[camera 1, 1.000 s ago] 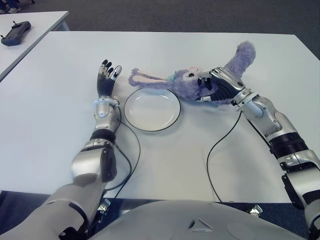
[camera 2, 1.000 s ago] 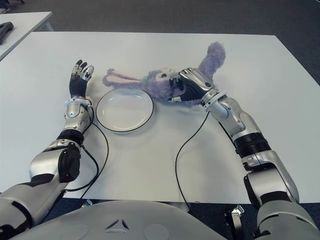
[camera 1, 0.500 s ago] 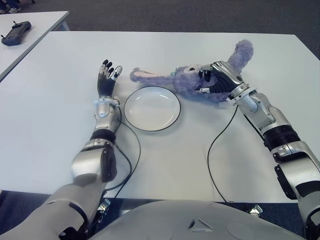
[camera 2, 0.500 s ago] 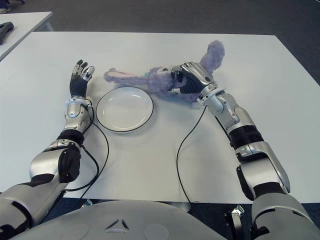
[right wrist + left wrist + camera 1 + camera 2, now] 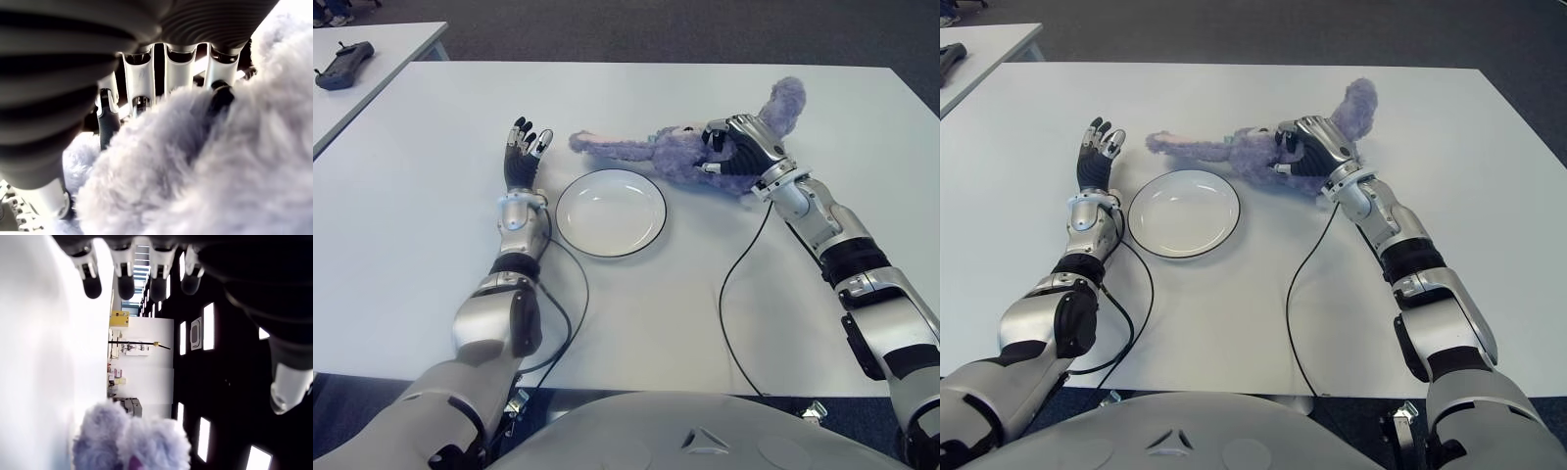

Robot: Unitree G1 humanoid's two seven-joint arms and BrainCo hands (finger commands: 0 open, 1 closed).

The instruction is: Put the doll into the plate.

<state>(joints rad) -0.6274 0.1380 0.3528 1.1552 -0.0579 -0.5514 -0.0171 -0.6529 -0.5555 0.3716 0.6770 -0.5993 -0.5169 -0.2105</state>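
Observation:
The doll [image 5: 680, 155] is a purple plush rabbit with long ears, stretched out behind and to the right of the plate [image 5: 611, 212]. My right hand [image 5: 736, 157] is on the doll's body, and its fingers [image 5: 178, 68] press into the fur. One ear [image 5: 607, 147] reaches left past the plate's far rim. The white plate with a dark rim holds nothing. My left hand [image 5: 521, 157] shows just left of the plate, fingers spread and pointing away from me.
A black cable [image 5: 736, 284] runs from my right wrist across the white table [image 5: 705, 294] toward the near edge. Another cable [image 5: 570, 294] loops by my left forearm. A second table [image 5: 372, 59] with a dark handheld device [image 5: 342, 64] stands at the far left.
My right hand has carried the doll a little farther from me and slightly left, and the doll's ear now lies higher above the plate. The left hand has not moved.

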